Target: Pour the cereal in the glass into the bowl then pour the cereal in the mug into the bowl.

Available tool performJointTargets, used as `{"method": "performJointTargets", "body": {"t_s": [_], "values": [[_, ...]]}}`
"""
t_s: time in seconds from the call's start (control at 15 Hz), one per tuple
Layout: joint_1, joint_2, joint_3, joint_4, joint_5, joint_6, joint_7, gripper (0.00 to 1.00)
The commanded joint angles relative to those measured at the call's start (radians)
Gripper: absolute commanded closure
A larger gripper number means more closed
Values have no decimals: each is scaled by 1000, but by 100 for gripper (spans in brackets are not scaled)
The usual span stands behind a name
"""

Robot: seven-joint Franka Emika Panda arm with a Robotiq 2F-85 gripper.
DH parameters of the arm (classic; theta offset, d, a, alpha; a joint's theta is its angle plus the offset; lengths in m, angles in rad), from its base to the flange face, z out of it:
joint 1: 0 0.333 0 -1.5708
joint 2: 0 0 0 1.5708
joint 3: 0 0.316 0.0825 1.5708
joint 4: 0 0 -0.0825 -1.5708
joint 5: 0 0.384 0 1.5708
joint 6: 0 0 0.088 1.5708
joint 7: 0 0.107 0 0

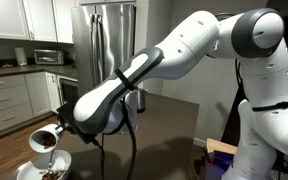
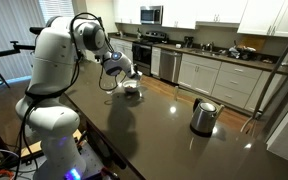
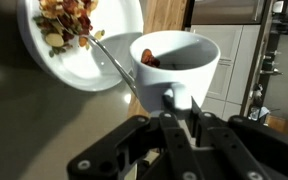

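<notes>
Long, dark, glossy tabletop [image 2: 159,130] with light reflecting off its bare stretches. Near one end, a wide white bowl [image 2: 132,91] resting flat, with cereal [image 3: 64,20] and a spoon [image 3: 109,55] inside. Well apart from it, toward the opposite end and close to an edge, a steel kettle [image 2: 204,116], upright.

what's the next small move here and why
Probably tip the mug a little further: it hangs tilted over the bowl, and a few pieces of cereal show inside it, not yet poured out.
</notes>
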Motion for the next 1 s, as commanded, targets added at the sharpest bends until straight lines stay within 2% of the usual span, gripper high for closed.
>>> {"method": "performJointTargets", "body": {"t_s": [0.0,0.2,0.33,0.4,0.47,0.6,0.67,0.8,0.87,0.93], "values": [[88,3,-134,42,-63,-1,5,92],[136,5,-200,45,-92,-2,23,92],[140,-2,-199,31,-105,-3,35,92],[78,-8,-112,19,-62,-3,-10,92],[42,-17,-65,-13,-119,-3,61,92],[-14,-27,16,-33,-131,-9,80,92],[-21,-29,30,-42,-128,-4,76,92],[-6,-30,8,-42,-119,-4,56,92],[13,0,5,-18,-80,-6,21,84],[12,0,5,-20,-80,-6,21,84]]}}
